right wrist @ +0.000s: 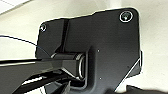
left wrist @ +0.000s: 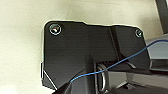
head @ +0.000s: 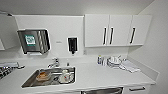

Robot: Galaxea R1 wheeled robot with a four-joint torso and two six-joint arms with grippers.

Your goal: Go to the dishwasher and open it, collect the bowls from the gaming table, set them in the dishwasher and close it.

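I face a white kitchen counter [head: 100,75]. Below its front edge, at the bottom of the head view, is the top strip of the dishwasher [head: 102,91], a dark steel-coloured front. Only that strip is in frame, and it lies flush under the counter. The gaming table and the bowls on it are out of view. In both wrist views the robot's dark plate hangs over a pale floor.
A steel sink [head: 50,76] with dishes in it is set into the counter's left half, with a tap [head: 53,63] behind. Stacked dishes [head: 113,61] and a cloth [head: 130,66] sit at the back right. Wall cabinets [head: 117,30], a towel dispenser [head: 33,41] and a side wall [head: 155,50] close in.
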